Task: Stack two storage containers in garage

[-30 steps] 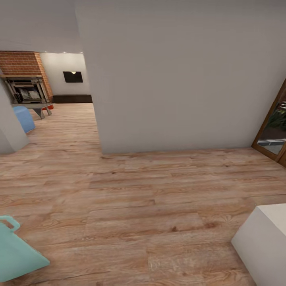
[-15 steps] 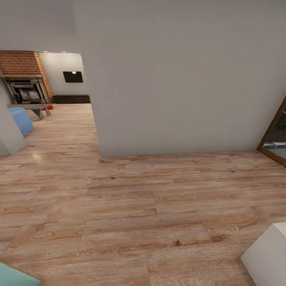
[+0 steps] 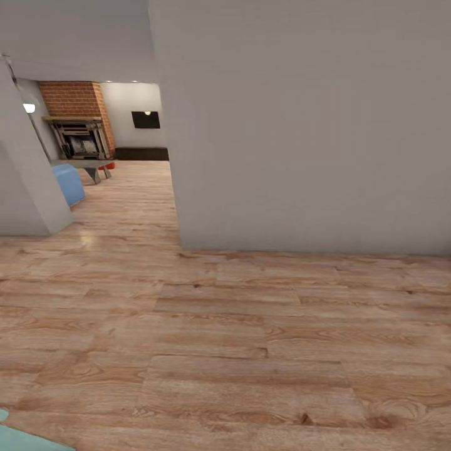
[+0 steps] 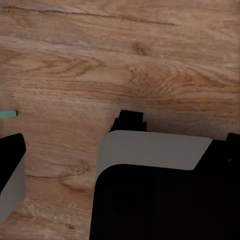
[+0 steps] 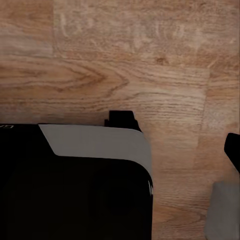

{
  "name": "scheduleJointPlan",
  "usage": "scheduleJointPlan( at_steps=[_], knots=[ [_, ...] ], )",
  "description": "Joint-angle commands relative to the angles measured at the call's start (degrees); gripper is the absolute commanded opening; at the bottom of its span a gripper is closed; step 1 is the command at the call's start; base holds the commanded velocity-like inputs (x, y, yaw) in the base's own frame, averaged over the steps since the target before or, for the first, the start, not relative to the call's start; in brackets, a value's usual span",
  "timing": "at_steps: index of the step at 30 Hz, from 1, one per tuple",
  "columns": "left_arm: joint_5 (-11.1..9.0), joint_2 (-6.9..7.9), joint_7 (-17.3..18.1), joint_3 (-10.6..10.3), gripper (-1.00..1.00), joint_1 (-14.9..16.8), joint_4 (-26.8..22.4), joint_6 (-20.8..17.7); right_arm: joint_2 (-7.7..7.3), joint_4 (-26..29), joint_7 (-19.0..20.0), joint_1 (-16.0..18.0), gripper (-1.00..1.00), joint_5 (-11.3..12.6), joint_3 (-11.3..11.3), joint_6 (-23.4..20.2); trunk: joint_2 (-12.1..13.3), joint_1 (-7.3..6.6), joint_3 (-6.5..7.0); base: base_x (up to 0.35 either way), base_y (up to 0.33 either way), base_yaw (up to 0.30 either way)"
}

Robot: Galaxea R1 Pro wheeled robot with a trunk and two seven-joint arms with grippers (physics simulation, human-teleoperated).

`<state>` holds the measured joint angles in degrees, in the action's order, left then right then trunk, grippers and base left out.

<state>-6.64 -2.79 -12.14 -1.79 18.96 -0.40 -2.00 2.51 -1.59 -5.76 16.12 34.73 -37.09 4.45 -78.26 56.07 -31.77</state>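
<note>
Head view, left to right. A pale wall corner (image 3: 28, 188) stands at the left edge, with a lit lamp (image 3: 29, 108) beside it. Past it, the living room (image 3: 119, 169) opens through a gap: a red-brick fireplace (image 3: 75, 122) with a dark grate, a low grey bench (image 3: 84, 168) in front of it, and a blue rounded seat (image 3: 69, 185) just beside the bench. A small orange-red patch (image 3: 108, 166), touching the far end of the bench, may be one of the storage containers; it is too small to tell. A dark wall panel (image 3: 145, 119) hangs on the far white wall above a long low dark-wood bench (image 3: 141, 153). A broad white partition wall (image 3: 307, 138) occupies the centre and right. Light wood-plank flooring (image 3: 238, 338) covers the foreground; a teal object (image 3: 25, 438) cuts the lower left corner.

Left wrist view: the left gripper (image 4: 60, 175) hangs above the planks, its fingers spread apart with nothing between them.

Right wrist view: the right gripper (image 5: 187, 172) likewise hangs over bare planks, fingers parted and empty.
</note>
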Motion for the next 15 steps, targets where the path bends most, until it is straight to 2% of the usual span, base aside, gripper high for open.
scheduleJointPlan(
  at_steps=[1, 6, 15],
  knots=[
    [-0.5, -0.02, -0.2, -0.2, 1.0, 0.0, 0.0, -0.2, 0.05, -0.2, 0.0, 0.0, 1.0, 0.5, -0.4, 0.3, 0.0, 0.03, -0.08, 0.322, 0.0, 0.239],
    [-0.6, -0.02, -0.2, -0.2, 1.0, 0.0, 0.0, -0.3, 0.04, -0.2, 0.0, 0.0, 1.0, 0.5, -0.4, 0.3, 0.0, 0.03, -0.14, 0.321, 0.0, 0.12],
    [-0.6, -0.02, -0.2, -0.2, 1.0, 0.0, 0.0, -0.2, 0.04, -0.2, 0.0, 0.0, 1.0, 0.5, -0.4, 0.3, 0.0, 0.03, -0.15, 0.321, 0.0, 0.007]
  ],
)
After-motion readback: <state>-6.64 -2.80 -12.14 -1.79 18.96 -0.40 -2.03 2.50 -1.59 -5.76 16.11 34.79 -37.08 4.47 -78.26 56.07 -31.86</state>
